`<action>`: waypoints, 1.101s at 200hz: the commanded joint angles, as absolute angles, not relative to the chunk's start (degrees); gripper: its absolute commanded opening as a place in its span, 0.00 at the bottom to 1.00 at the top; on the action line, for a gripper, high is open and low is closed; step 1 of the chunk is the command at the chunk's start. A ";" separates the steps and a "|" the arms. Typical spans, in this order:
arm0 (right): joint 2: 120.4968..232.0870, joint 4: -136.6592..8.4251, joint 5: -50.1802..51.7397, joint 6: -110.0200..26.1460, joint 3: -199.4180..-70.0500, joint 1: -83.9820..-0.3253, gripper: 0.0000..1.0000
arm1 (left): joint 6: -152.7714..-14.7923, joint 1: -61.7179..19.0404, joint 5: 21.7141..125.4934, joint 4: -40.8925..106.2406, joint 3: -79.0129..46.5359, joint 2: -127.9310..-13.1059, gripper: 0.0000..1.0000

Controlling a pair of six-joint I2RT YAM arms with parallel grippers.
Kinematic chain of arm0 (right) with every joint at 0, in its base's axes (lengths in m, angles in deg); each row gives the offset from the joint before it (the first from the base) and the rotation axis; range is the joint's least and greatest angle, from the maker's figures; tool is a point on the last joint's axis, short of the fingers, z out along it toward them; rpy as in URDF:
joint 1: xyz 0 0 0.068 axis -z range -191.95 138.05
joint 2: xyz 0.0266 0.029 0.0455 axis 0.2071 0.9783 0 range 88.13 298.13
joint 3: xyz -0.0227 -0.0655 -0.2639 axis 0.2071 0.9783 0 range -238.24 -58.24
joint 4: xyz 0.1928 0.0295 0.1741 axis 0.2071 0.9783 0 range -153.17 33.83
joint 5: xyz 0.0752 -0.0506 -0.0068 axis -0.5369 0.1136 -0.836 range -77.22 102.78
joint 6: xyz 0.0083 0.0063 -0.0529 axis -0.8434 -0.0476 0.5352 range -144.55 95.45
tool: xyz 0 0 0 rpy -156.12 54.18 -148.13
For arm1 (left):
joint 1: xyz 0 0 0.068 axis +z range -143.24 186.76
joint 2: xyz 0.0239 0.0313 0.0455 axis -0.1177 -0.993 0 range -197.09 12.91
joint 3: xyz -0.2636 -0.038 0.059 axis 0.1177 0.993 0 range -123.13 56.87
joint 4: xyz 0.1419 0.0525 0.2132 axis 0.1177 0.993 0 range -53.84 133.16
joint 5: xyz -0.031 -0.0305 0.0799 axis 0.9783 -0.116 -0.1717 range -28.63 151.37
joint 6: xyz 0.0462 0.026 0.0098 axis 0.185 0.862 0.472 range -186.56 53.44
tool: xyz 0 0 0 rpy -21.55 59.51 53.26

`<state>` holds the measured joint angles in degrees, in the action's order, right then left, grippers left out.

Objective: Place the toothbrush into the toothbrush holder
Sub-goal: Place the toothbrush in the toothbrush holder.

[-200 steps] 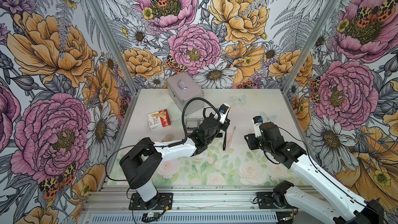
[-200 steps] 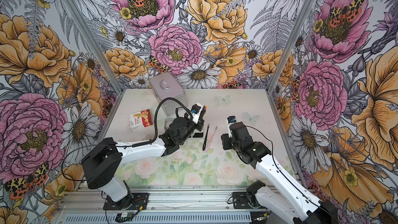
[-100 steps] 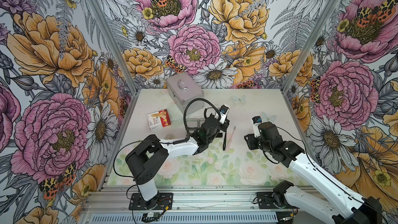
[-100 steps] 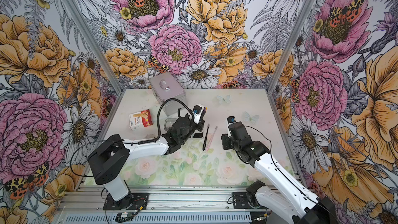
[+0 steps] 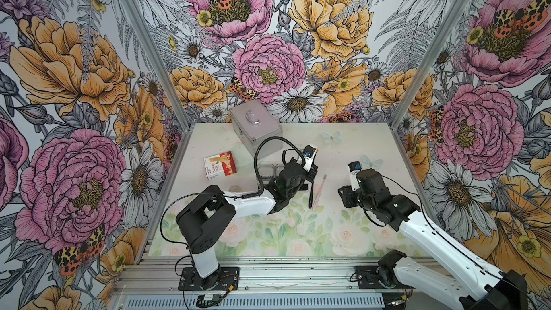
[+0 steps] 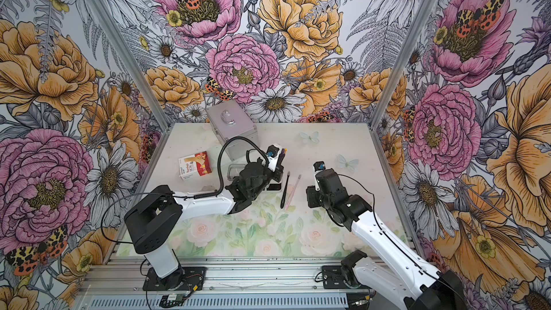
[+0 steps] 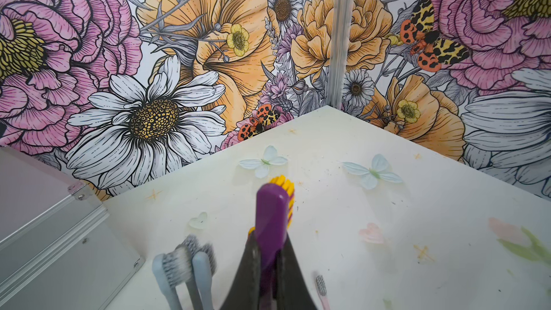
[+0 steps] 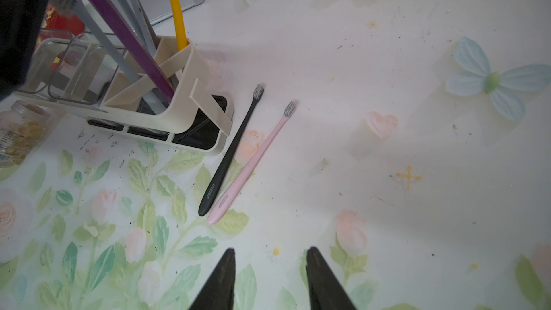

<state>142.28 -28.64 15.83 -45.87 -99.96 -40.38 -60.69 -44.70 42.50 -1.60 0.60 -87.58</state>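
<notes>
Purple toothbrush [image 8: 125, 34] tilted, head up

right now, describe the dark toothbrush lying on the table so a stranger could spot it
Find the silver case at the back, then the white holder in front of it. Two toothbrushes lie flat side by side past its slotted end. Yours is the black toothbrush, nearer the holder; the pink toothbrush lies on its far side.

Open table [image 5: 357, 144] right of frame centre lets my right gripper [image 8: 269, 250] pass; toothbrush holder [image 5: 269, 169] and silver case [image 5: 256, 128] block centre-left.
</notes>
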 commanded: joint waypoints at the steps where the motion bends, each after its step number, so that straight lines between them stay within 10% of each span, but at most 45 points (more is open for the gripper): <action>1: 142.27 -28.41 16.73 -45.10 -99.65 -40.04 0.41 | -62.24 -44.21 41.82 -3.99 -0.53 -88.84 0.00; 135: 142.28 -28.33 16.47 -44.71 -99.48 -39.92 0.47 | -64.05 -43.78 41.15 -5.76 -0.35 -94.25 0.00; 220: 142.72 -28.44 16.38 -44.70 -99.65 -39.74 0.48 | -63.68 -43.78 40.95 -5.99 -0.28 -93.79 0.36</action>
